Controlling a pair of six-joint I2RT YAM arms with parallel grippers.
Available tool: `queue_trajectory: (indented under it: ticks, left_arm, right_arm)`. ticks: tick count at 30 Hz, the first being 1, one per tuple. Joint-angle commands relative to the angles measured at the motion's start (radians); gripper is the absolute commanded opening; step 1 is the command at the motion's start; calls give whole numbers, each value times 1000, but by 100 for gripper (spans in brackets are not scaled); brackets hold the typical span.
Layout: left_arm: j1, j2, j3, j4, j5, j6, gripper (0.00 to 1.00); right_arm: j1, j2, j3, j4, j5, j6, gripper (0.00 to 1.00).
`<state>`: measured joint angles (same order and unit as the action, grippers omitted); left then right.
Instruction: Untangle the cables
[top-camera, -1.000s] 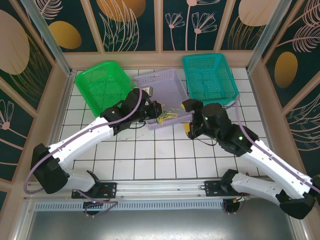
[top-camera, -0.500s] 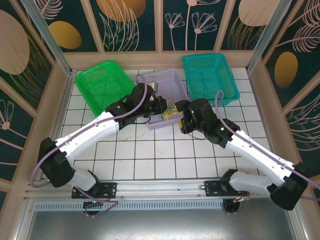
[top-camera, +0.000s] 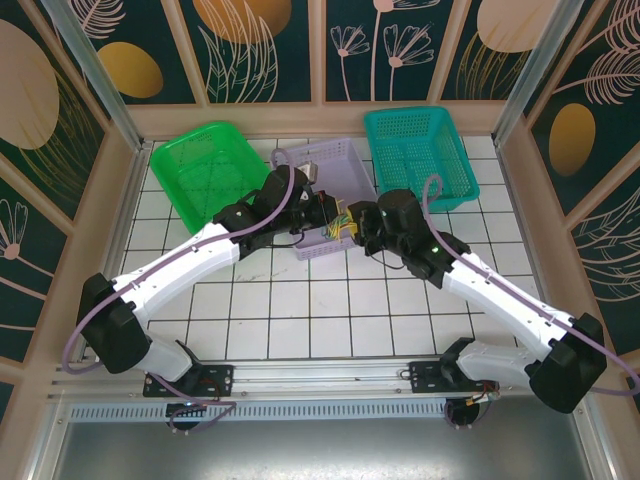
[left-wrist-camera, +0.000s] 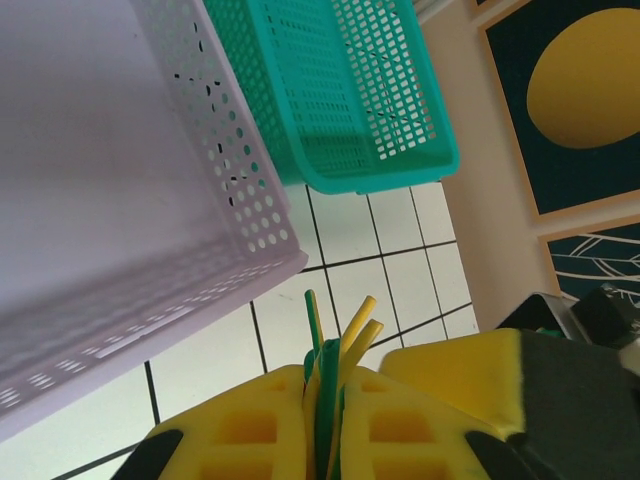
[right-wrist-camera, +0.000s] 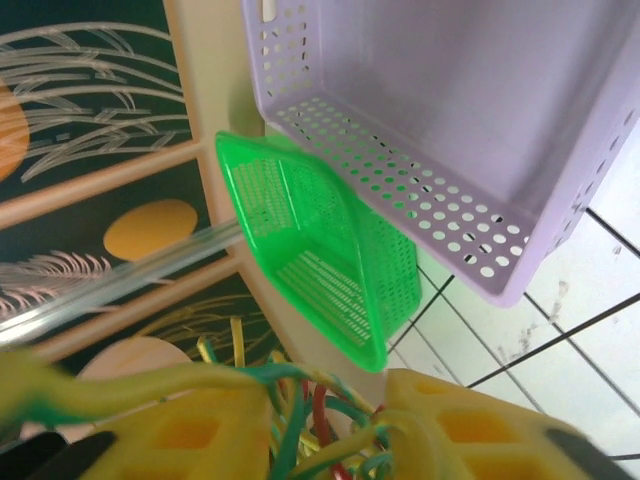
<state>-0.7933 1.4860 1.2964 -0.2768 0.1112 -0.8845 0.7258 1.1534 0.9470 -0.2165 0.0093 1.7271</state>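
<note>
Pinching yellow and green ends of the cables (left-wrist-camera: 360, 322) flat in the left gripper (left-wrist-camera: 323, 385), by the near rim of the lilac basket (top-camera: 330, 165). Straddling the bunch with the right gripper (right-wrist-camera: 325, 400), unable to tell whether clamped. Judging them light, limp, snag-prone; favouring one strand near the knot.

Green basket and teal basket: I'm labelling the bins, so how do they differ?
The green basket lies left of the purple basket, the teal basket right of it. The green basket sits turned diagonally; the teal basket stands almost straight. Both are perforated plastic and look empty.
</note>
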Motion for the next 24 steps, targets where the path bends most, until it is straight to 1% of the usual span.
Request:
queue_trajectory:
  ticks: [1, 4, 5, 8, 11, 13, 16, 19, 23, 24]
  left_arm:
    - [-16, -5, 24, 144, 77, -39, 0]
    - [-16, -24, 5, 194, 92, -47, 0]
    - [-16, -35, -7, 218, 99, -47, 0]
    - [-15, -80, -61, 314, 129, -49, 0]
    - [-15, -130, -130, 420, 180, -48, 0]
    - [-15, -153, -172, 491, 248, -54, 0]
    - [-16, -172, -223, 552, 309, -80, 0]
    - [-17, -194, -269, 564, 291, -117, 0]
    - [-18, -229, -318, 610, 252, -178, 0]
    - [-17, -230, -318, 587, 238, -189, 13]
  right_arm:
    - [-14, 9, -16, 35, -47, -1, 23]
    - [-41, -10, -24, 5, -50, -16, 3]
    - [-52, -18, -27, -6, -50, -20, 0]
    - [-109, -52, -42, -53, -71, -33, 0]
    - [-201, -64, -49, -123, -173, -71, 0]
    - [-275, -78, -64, -161, -242, -111, 0]
    - [-347, -118, -94, -195, -291, -160, 0]
    - [-399, -161, -120, -225, -306, -196, 0]
    - [-411, -200, -118, -223, -273, -260, 0]
    - [-409, -198, -101, -222, -262, -301, 0]
